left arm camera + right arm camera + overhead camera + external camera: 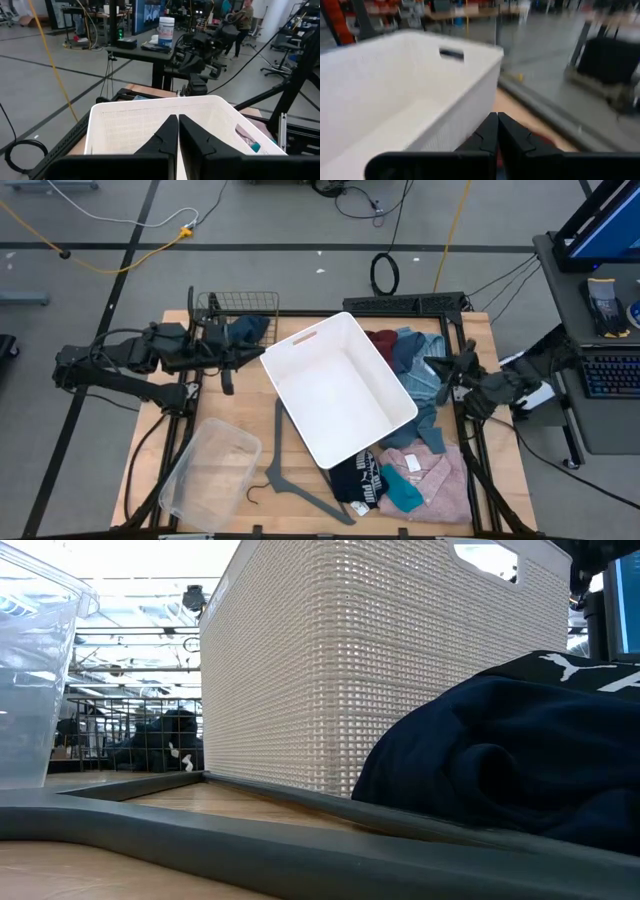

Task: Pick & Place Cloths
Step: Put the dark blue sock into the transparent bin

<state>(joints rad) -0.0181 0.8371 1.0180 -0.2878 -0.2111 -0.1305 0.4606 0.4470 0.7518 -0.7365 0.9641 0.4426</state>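
So far nothing has been placed: the white woven-textured plastic basket (338,388) sits empty in the middle of the wooden tabletop (500,480), its floor bare in both wrist views.

The right hand (447,375) hovers just off the basket's far-right rim, fingers pressed together on nothing. Directly below and around it lie the soft, rumpled garments still waiting. The maroon cloth (382,340) and the light-blue shirt (418,368) are bunched close beside it. The pink shirt (432,475), flatter and with a white tag, lies farther off toward the tabletop's near edge, with the teal cloth (402,490) and the black cloth with white print (357,478) touching it. In the low view that dark cloth forms a thick, folded mound against the basket's ribbed wall.

The left hand (228,367) waits on the basket's other side, fingers likewise clenched and empty. Just behind it, the navy cloth (247,330) slumps in a thin black wire rack (215,305).

A clear rigid plastic tub (208,475) and a grey plastic hanger (290,470) lie nearer the front edge.

By my judgement every garment remains to be moved.
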